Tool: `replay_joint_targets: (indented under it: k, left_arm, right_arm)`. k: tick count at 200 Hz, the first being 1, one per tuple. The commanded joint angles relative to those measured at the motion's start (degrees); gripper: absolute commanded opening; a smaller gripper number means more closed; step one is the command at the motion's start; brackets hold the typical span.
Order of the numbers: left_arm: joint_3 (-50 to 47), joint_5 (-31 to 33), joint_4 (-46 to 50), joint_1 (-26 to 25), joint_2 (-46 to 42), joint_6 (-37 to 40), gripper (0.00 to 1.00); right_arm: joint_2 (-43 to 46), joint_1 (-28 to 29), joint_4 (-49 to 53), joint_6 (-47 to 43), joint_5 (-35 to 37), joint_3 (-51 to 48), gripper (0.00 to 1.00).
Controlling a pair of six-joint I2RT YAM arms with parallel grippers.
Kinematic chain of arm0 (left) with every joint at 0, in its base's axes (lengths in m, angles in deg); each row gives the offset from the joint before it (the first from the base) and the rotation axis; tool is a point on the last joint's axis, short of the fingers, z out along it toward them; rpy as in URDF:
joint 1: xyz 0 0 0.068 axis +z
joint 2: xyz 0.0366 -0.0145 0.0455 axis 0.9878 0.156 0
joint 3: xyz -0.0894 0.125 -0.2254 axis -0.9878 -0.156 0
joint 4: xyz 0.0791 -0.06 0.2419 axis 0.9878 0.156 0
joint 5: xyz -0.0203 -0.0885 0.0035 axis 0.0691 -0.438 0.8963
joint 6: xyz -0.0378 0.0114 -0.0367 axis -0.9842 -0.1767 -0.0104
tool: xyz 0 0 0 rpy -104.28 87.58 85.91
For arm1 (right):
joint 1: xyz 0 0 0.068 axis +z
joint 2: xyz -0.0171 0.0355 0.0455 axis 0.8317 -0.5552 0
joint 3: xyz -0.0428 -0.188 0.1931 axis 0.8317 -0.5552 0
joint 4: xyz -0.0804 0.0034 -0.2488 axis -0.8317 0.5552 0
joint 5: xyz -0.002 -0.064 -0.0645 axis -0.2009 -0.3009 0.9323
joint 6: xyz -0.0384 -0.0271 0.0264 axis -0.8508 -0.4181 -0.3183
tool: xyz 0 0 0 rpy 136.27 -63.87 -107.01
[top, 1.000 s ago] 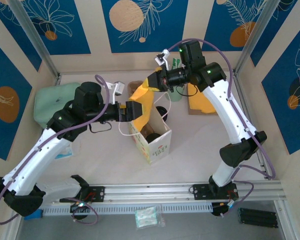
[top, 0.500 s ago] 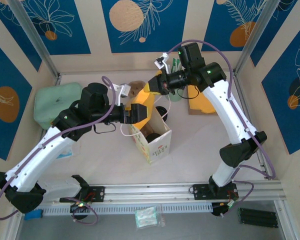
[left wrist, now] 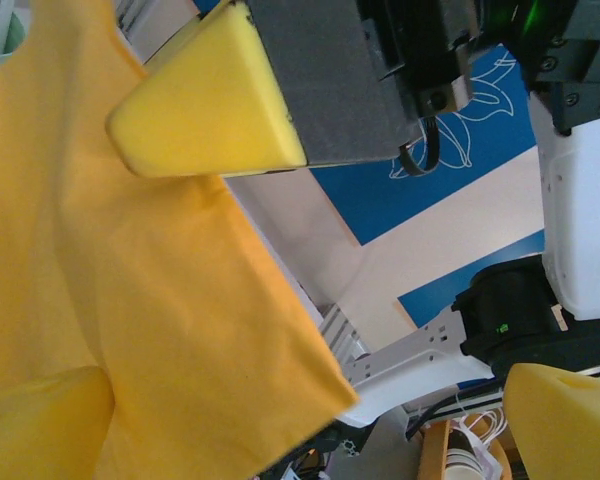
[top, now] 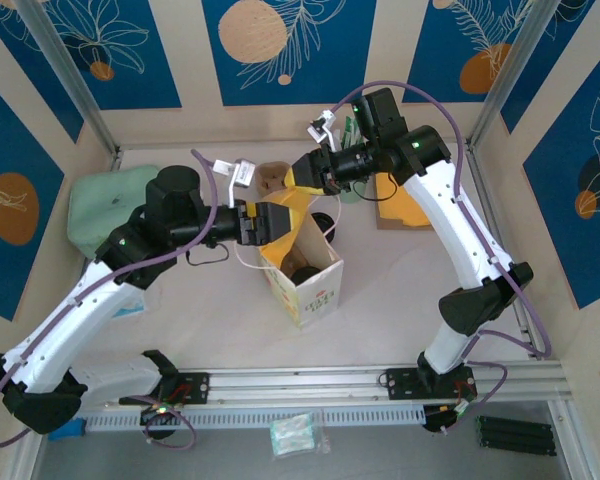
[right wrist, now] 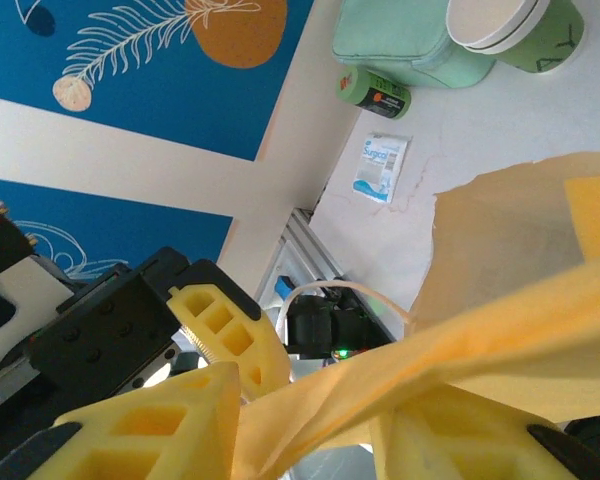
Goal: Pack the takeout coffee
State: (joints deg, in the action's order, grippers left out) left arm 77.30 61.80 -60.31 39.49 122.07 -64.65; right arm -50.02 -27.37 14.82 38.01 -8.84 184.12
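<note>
a: where is the takeout coffee [top: 303,272]?

b: down inside the white paper bag [top: 315,288], as far as i can tell. the bag stands open-topped on the tabletop [top: 410,290] between the 2 arms. from above only a dark round top shows in there. the cup's sides are hidden by the bag wall.

a: and the yellow over the bag?

b: a yellow sheet [top: 292,205]. it rises from the far side of the bag's mouth up to the right gripper [top: 302,178].

a: is that gripper clamped on it?

b: no, its jaws stand apart. in its wrist view the sheet runs through the gap between the 2 yellow fingers [right wrist: 160,430] and is not pressed flat.

a: the other arm?

b: the left gripper [top: 268,222] hangs at the left side of the bag's mouth, just beside the sheet. its jaws are spread wide and grip nothing. in its own wrist view the sheet covers the left half, and 1 finger of the right gripper shows above it.

a: anything else about?

b: the right wrist view shows a lidless green cup [right wrist: 515,30] with a cream inside, just beside a mint-green pouch [right wrist: 400,40]. a small white-and-blue packet [right wrist: 383,168] lies flat on the tabletop near them.
</note>
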Motion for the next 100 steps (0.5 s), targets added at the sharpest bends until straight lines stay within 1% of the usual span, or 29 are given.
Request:
replay_joint_targets:
  k: [1,61,100]
  left_arm:
    - [-0.54,-1.78,-1.94,-0.56,-0.61,-0.62,0.99]
    - [-0.72,-1.29,-1.81,-0.51,-0.77,-0.39,0.99]
    - [-0.06,0.98,-0.22,-0.56,-1.37,0.64,0.99]
  right_arm:
    - [1.33,0.30,1.39,-0.62,0.23,-0.40,0.42]
    - [1.31,0.40,1.32,-0.59,0.28,-0.57,0.54]
    - [1.72,0.92,1.30,-0.30,0.07,0.03,0.56]
